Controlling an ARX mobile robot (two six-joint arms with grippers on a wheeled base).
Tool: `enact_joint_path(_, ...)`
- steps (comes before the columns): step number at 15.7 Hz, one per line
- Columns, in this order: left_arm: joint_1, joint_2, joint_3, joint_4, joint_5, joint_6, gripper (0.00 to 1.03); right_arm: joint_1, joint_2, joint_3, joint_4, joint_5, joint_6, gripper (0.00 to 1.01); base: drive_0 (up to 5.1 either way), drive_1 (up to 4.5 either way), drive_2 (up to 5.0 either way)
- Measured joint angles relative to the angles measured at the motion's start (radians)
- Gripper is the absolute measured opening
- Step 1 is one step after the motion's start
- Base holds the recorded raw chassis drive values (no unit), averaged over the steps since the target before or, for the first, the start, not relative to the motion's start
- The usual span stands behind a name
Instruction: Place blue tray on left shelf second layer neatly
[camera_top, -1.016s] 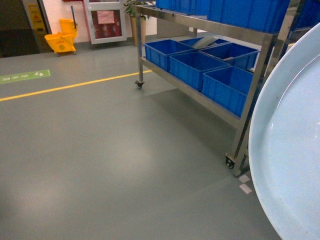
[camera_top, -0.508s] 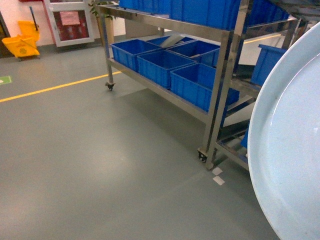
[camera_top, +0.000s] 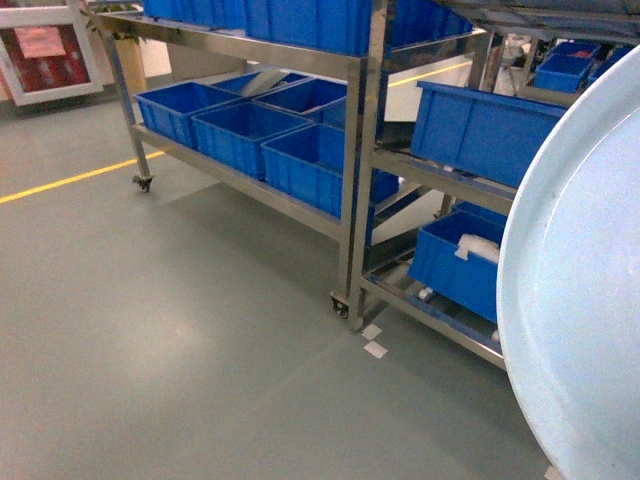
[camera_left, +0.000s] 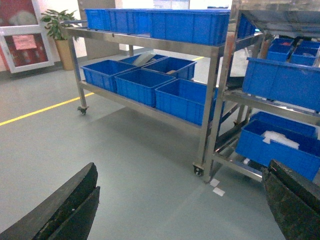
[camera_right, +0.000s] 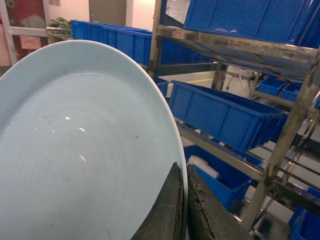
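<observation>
Right gripper (camera_right: 182, 207): clamped on the rim of the blue tray (camera_right: 85, 150), dark fingers pinched either side of its edge, so the dish stands steeply tilted.
Left gripper (camera_left: 180, 210): wide apart and empty, its two black fingers (camera_left: 65, 207) at opposite sides of the wrist view with bare floor between.
Blue tray: in the air, filling the right edge of the head view (camera_top: 580, 280), well apart from any rack.
Left shelf second layer (camera_top: 250, 180): the lower tier of the steel rack on the left; judging from the head view, blue crates (camera_top: 240, 135) sit edge to edge along it, with no obvious gap.
Right-hand rack (camera_top: 450, 180): just beside the left one, also carrying blue crates.
Risk: a single edge pinch on a glossy dish may slip or swing if the base jolts.
Risk: held this steeply, the rim could strike the steel upright (camera_top: 358, 170) or a crate wall on entry.
Risk: the neighbouring rack could be mistaken for the target.
</observation>
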Motion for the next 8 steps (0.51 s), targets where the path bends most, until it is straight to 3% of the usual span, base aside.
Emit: enact_joint_path(8,0.0,0.0,0.0,0.0,0.0,0.0,0.98,0.0,0.0,0.0,0.0,0.0,0.0,0.02,-1.5,-1.49,-1.5)
